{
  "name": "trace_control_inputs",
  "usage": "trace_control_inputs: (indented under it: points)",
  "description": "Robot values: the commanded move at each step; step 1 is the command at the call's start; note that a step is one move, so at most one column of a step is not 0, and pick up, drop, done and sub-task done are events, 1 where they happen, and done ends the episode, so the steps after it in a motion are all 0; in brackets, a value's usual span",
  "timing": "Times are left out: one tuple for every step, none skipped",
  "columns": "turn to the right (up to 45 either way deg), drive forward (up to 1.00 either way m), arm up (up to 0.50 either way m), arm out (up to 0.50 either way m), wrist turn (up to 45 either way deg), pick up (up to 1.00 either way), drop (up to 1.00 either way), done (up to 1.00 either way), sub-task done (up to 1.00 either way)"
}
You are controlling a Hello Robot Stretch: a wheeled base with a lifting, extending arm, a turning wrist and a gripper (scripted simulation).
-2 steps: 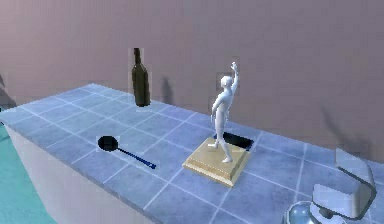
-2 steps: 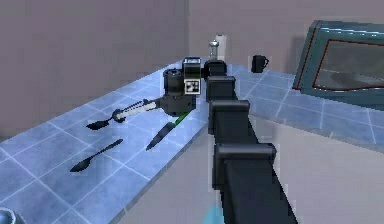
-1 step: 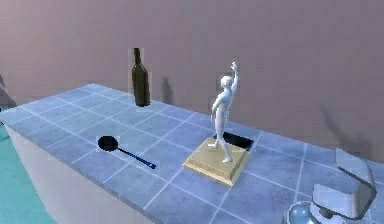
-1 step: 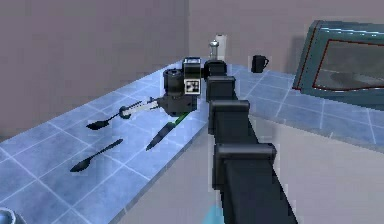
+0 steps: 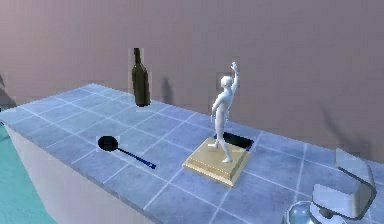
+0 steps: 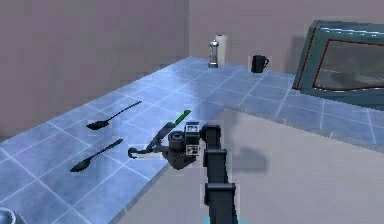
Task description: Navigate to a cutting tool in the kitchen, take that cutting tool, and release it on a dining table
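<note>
**Arm (image 6: 216,180) out over the counter (image 6: 250,100), knife (image 6: 175,123) by the gripper (image 6: 143,152)**

Nearest you in the arm side view, the arm rises from the bottom edge and reaches out over the tiled counter. The gripper at its far end points toward that view's left. The knife, green-handled, lies on the tiles just beyond it, so you cannot tell whether the gripper holds anything or how its fingers are set.

One black mug (image 6: 260,64) stands far back beside the microwave (image 6: 345,60), and its inside is hidden. In the forward view, one dark bottle (image 5: 141,77) stands upright, and you cannot make out its contents.

Count two black spoons (image 6: 112,115) near the gripper, one pale shaker (image 6: 217,50) and one white statue (image 5: 225,105).
</note>
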Motion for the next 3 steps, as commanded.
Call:
trace_control_inputs:
  points:
    - [0.0, 0.0, 0.0, 0.0, 0.0, 1.0, 0.0, 0.0, 0.0]
    - [0.0, 0.0, 0.1, 0.0, 0.0, 0.0, 0.0, 0.0, 0.0]
    - [0.0, 0.0, 0.06, 0.0, 0.0, 0.0, 0.0, 0.0, 0.0]
